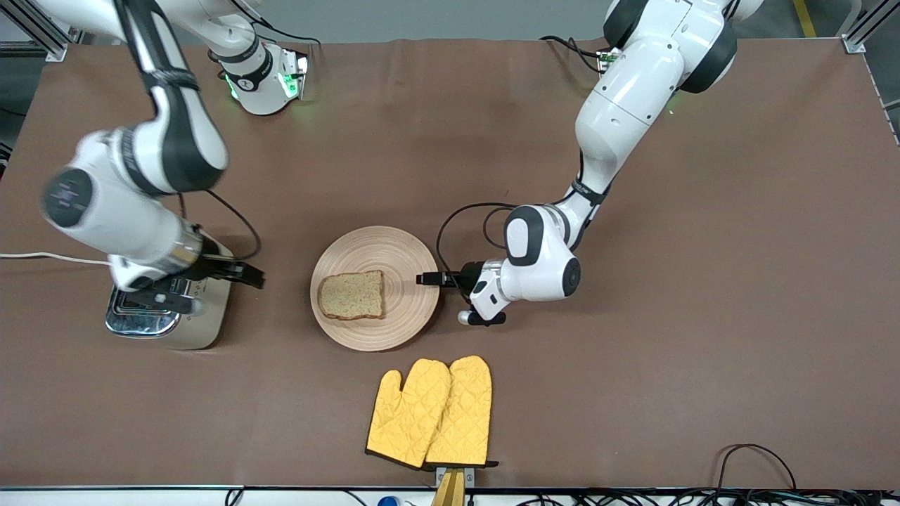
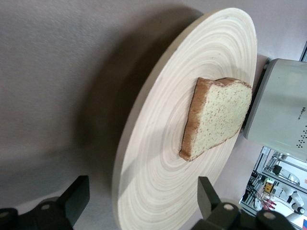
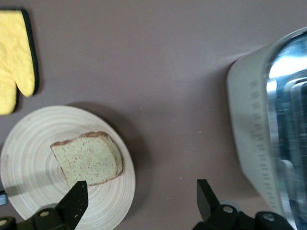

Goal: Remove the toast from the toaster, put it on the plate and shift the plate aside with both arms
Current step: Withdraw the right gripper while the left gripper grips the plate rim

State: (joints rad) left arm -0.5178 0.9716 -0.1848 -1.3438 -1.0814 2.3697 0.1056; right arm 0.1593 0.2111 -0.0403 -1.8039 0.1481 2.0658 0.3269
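The toast (image 1: 351,295) lies flat on the round light-wood plate (image 1: 401,246) in the middle of the table. My left gripper (image 1: 430,279) is low at the plate's rim, at the side toward the left arm's end. In the left wrist view the left gripper (image 2: 142,201) is open, and its fingers stand on either side of the plate's rim (image 2: 124,158) without touching it; the toast (image 2: 218,117) lies farther in. My right gripper (image 1: 242,274) is open and empty, up in the air between the toaster (image 1: 169,316) and the plate. In the right wrist view the right gripper (image 3: 140,199) is over the table beside the plate (image 3: 29,172) and toast (image 3: 86,160).
The steel toaster stands toward the right arm's end of the table and also shows in the right wrist view (image 3: 273,134). Two yellow quilted oven mitts (image 1: 432,413) lie nearer to the front camera than the plate. A white cable (image 1: 42,257) runs from the toaster to the table edge.
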